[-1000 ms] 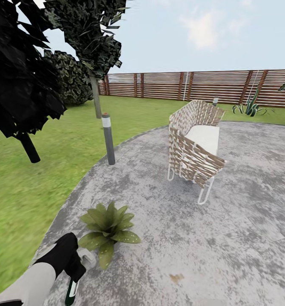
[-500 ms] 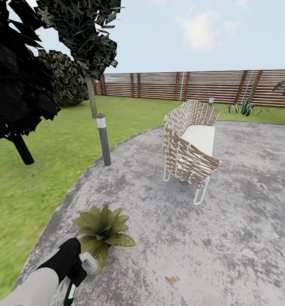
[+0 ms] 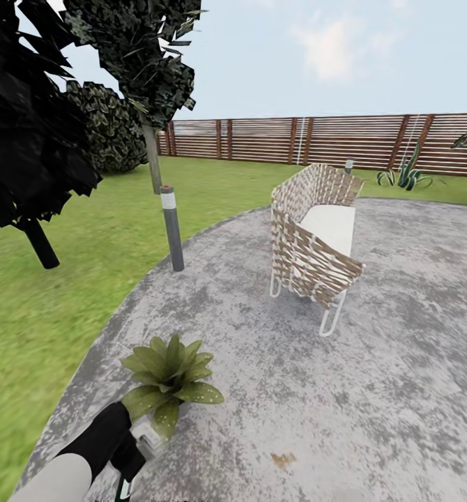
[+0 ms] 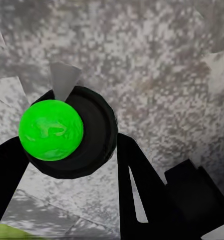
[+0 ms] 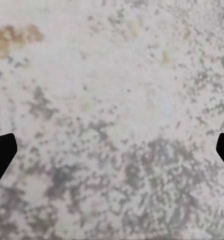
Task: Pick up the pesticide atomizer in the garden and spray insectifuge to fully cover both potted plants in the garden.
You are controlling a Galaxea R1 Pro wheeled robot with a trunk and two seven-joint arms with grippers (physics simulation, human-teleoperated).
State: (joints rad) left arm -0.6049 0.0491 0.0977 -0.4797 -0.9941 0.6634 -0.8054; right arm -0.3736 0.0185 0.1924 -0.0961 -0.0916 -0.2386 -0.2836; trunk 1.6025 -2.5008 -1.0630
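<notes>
Left arm low at the head view's lower left, left gripper (image 4: 71,150) clamped on a round black object, right gripper (image 5: 112,150) fingers spread wide.

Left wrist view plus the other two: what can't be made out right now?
- pesticide atomizer: the left wrist view shows it end-on, a black round with a green ball, so label and nozzle are unreadable. In the head view the left claw and the bottom edge hide most of it.
- potted plant: head view, pot covered by its own leaves.
- right claw: right wrist view, fingertips cut off by both side edges.
</notes>
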